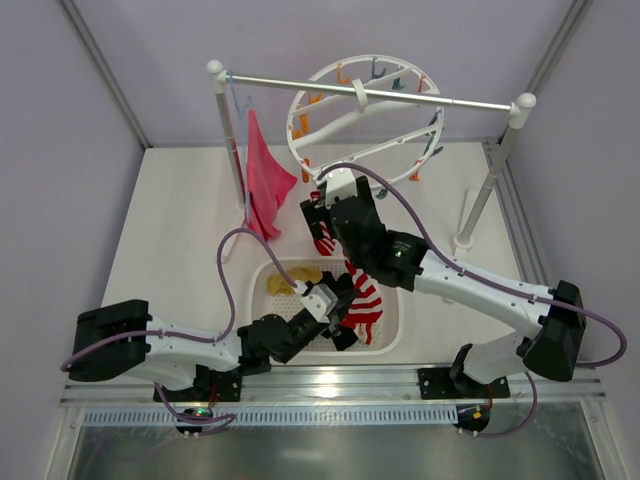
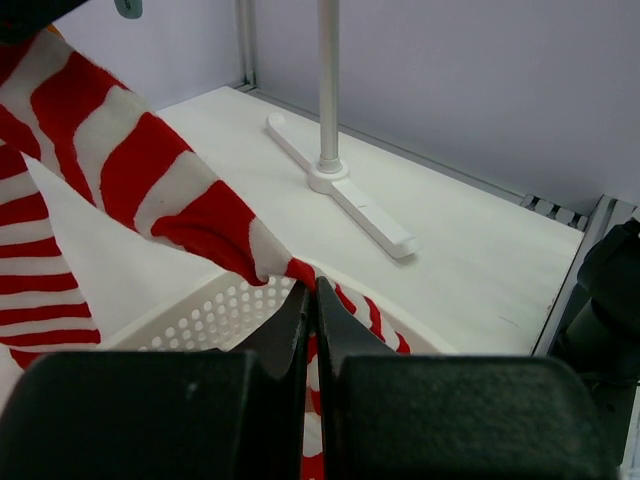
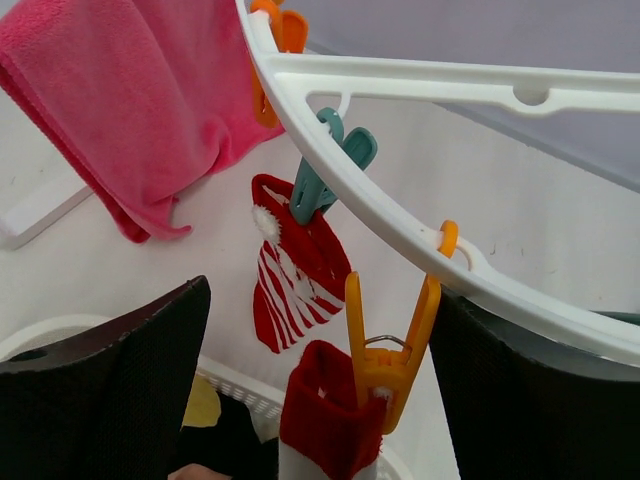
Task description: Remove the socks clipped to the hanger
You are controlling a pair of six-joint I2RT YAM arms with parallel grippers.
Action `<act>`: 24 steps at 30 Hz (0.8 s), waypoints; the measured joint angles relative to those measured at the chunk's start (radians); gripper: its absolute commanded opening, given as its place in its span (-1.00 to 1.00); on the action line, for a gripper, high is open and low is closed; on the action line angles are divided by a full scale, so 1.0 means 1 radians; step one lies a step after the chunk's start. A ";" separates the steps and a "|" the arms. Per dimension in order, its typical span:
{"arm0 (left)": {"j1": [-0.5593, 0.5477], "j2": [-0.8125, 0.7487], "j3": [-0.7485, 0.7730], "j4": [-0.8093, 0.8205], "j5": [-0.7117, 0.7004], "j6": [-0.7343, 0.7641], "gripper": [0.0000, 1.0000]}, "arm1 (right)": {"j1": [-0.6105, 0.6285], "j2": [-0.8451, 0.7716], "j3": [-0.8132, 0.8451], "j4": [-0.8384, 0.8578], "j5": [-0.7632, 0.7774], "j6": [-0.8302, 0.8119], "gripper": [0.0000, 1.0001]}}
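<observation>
The white ring hanger (image 1: pixel 365 120) hangs from the rail, with orange and teal clips. In the right wrist view, my right gripper (image 3: pixel 322 320) is open, its fingers on either side of an orange clip (image 3: pixel 388 355) on the hanger ring (image 3: pixel 400 225). That clip holds the red cuff of a striped sock (image 3: pixel 325 415). A teal clip (image 3: pixel 318 175) holds a second red-and-white sock (image 3: pixel 298 265). My left gripper (image 2: pixel 312 292) is shut on the lower end of a red-and-white striped sock (image 2: pixel 150 170) above the basket, and the sock stretches up to the left. In the top view the right gripper (image 1: pixel 338 195) is at the ring's lower edge and the left gripper (image 1: pixel 335 298) is over the basket.
A white perforated basket (image 1: pixel 395 335) holds a mustard sock (image 1: pixel 290 280) and a black one. A magenta cloth (image 1: pixel 262 175) hangs on the rack's left post. The rack's right post (image 1: pixel 495 170) and foot (image 2: pixel 345 195) stand on the table.
</observation>
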 measured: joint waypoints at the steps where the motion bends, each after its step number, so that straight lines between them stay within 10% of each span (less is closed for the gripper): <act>1: -0.001 -0.004 0.000 0.000 0.000 0.000 -1.00 | 0.000 0.009 0.001 0.000 0.013 -0.005 0.64; 10: -0.007 -0.021 0.000 0.000 0.000 0.002 -1.00 | 0.000 0.037 0.011 0.031 0.119 -0.038 -0.32; 12: -0.007 -0.021 -0.001 0.000 0.000 0.002 -0.99 | 0.000 0.037 0.011 0.042 0.141 -0.050 -0.87; 24: -0.008 -0.023 -0.003 0.000 -0.007 0.003 -0.99 | 0.001 -0.045 -0.103 0.200 0.145 -0.084 -0.67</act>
